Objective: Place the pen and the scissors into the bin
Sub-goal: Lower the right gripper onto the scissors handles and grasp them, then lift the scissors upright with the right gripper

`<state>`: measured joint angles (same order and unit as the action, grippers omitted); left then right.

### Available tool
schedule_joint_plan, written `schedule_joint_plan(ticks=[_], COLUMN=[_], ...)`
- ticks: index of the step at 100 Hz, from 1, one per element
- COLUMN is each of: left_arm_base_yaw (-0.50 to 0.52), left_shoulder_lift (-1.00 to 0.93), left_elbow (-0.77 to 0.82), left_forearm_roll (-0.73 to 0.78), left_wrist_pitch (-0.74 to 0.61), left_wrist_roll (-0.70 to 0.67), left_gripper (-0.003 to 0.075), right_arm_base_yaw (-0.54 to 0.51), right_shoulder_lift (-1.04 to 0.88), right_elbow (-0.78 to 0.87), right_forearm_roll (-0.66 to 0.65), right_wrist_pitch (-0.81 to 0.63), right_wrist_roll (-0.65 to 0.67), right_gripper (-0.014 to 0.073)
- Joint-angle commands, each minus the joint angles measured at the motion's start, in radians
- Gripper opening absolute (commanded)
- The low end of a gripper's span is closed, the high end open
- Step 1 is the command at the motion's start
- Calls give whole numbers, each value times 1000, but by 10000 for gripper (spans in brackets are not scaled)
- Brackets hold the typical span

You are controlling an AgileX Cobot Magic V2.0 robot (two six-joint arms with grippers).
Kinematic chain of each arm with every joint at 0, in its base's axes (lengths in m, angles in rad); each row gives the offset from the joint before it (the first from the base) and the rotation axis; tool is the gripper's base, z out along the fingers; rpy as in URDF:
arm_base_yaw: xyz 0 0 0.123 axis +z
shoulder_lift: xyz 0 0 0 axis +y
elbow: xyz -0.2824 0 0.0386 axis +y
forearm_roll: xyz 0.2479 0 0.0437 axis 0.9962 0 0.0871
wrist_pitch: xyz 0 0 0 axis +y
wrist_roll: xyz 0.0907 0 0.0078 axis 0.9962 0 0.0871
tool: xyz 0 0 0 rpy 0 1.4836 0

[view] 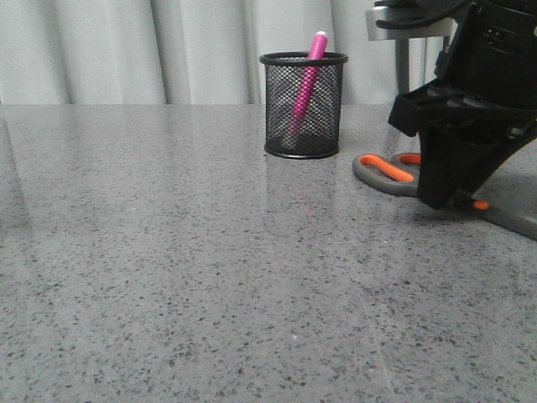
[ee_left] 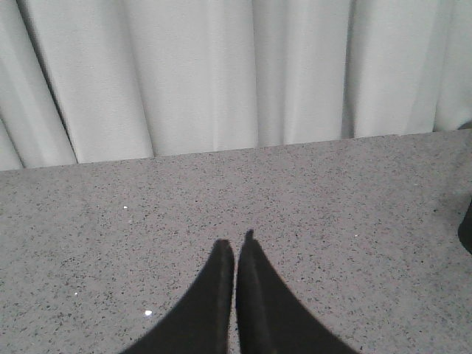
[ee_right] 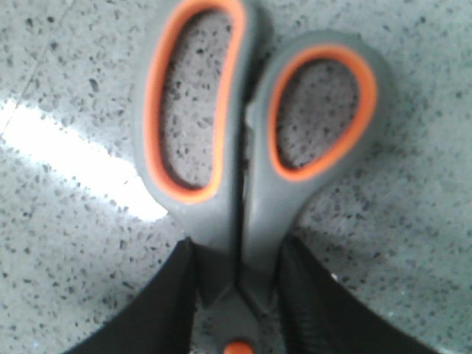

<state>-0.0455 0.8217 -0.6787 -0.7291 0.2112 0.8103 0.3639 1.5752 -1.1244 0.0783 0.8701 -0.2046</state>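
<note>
The black mesh bin [view: 277, 109] stands at the back of the table. The pink pen [view: 306, 80] leans inside it, whitish cap above the rim. The scissors [view: 384, 170] lie flat on the table to the right of the bin, orange-lined handles pointing towards it. My right gripper [view: 445, 197] is down over them. In the right wrist view its fingers [ee_right: 184, 295] press both sides of the scissors' [ee_right: 243, 169] neck, just above the orange pivot dot [ee_right: 237, 346]. My left gripper [ee_left: 236, 247] is shut and empty above bare table; it does not show in the front view.
A pale curtain [view: 126, 50] hangs behind the table's far edge. The grey speckled table [view: 210, 277] stretches in front and to the left of the bin. The right arm's dark body [view: 487, 75] fills the upper right of the front view.
</note>
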Motion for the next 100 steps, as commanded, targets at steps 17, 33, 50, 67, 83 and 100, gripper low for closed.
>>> schedule_joint_plan(ticks=[17,33,50,67,83,100], left_arm_base_yaw=[-8,-8,-8,-8,-8,-8], left_shoulder_lift=[-9,-9,-9,-9,-9,-9], left_elbow=[-27,-27,-27,-27,-27,-27], left_forearm_roll=[-21,-21,-21,-22,-22,-22], left_wrist_pitch=[-64,-64,-64,-61,-61,-61], left_wrist_roll=[-5,-5,-5,-5,-5,-5], left_gripper=[-19,-19,-19,-19,-19,-19], right_arm_base_yaw=[2,2,2,2,2,5], right_shoulder_lift=[-30,-105,-256,-411,-434,-335], right_elbow=[-21,-21,-18,41,94,96], right_forearm_roll=[-14,-14,10,47,112,112], right_wrist_pitch=[16,-2,-117,-430,-730,-1018], right_wrist_roll=[0,0,0,0,0,0], right_gripper=[-74,-74,-75,-75,-75,-76])
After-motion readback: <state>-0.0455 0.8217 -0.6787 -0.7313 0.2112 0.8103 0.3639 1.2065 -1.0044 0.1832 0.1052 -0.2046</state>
